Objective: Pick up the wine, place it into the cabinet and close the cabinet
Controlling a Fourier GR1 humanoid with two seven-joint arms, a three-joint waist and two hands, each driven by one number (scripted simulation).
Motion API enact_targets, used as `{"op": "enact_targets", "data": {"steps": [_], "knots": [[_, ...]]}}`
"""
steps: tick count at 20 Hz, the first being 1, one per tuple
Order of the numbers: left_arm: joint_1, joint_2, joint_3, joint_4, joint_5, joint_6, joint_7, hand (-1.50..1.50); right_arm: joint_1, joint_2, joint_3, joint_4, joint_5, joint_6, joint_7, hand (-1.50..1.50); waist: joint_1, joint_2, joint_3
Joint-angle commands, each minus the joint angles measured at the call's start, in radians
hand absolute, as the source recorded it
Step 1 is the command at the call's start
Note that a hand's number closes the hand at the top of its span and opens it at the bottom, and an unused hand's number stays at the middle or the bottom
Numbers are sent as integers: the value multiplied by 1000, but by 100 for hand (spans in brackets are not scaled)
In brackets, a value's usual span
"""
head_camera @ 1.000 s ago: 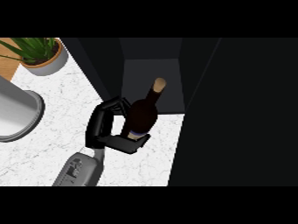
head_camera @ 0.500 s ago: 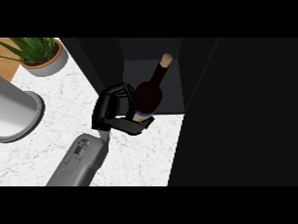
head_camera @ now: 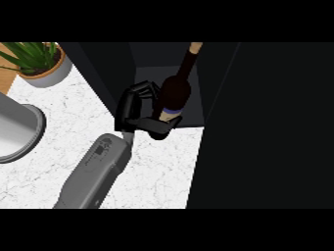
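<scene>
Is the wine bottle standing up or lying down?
Standing up, leaning a little. The wine bottle has its cork end on top, held by the left hand at the cabinet.

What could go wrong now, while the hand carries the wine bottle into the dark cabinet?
1. The wine bottle leans, so it may tip over when set down.
2. Its top is near the cabinet opening's upper edge and might hit it.
3. The left hand holds only the bottle's lower part, so the bottle could swing.

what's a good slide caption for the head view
Hand holding the wine bottle at the open dark cabinet.
</scene>
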State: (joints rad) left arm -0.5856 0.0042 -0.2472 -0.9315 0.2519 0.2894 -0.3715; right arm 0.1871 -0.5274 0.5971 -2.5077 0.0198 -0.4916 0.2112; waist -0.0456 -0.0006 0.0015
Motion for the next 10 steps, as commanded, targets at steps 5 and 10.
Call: {"op": "enact_targets", "data": {"steps": [5,10], "knots": [[-186,-4,-13,270,78,48,-60,150,97,-23,24,-200,-41,19,28,-150,-24,7,-2],[-271,-4,-73,377,65,134,-10,150,77,-4,8,-187,-72,29,13,-150,-26,8,-2]]}}
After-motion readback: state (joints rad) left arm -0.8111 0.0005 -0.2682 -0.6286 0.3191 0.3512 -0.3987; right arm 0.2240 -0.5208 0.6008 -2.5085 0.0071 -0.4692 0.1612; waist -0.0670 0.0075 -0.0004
